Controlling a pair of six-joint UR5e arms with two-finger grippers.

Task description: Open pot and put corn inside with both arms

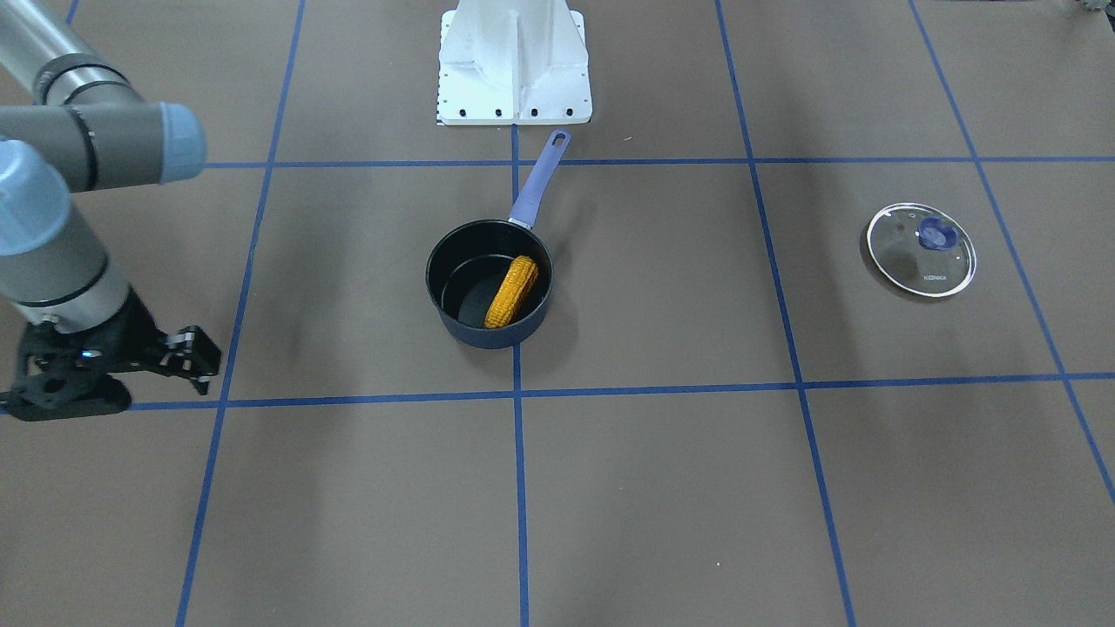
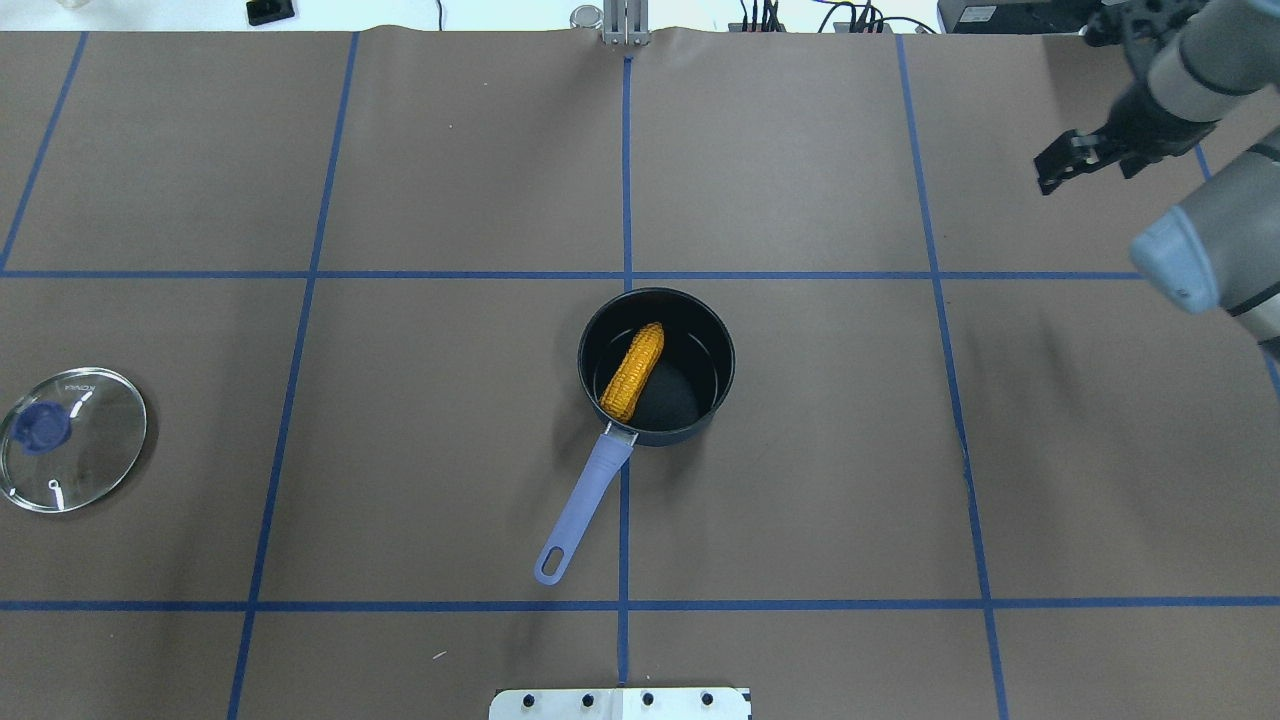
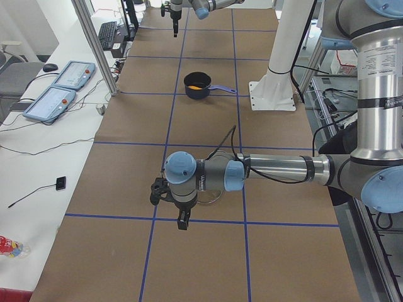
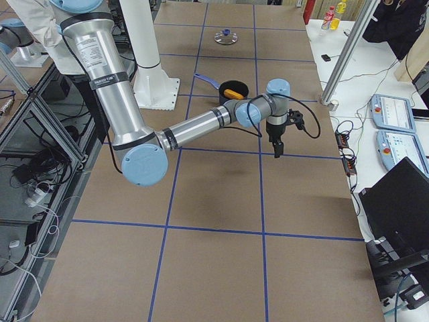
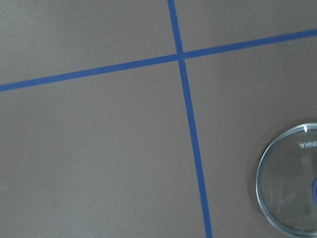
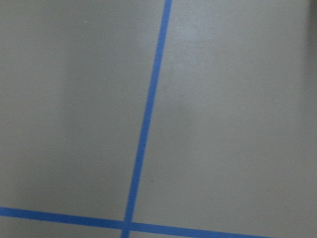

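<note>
Nearest the overhead camera, the white mounting base is sitting at the table's near edge. Far to the left, the glass lid is lying flat on the brown surface with its purple knob facing up, well apart from the pot. The left gripper is hanging over the table close by that lid, and it is showing only in the side view, so I cannot tell how its jaws are standing. At the middle, the pot is standing uncovered, its lavender handle pointing toward the base. The corn, 1 ear, is lying inside the pot, leaning against the wall on the handle side. Far to the right, the right gripper is hovering above bare table and carrying nothing; it is possibly parted, but I cannot tell.
</note>
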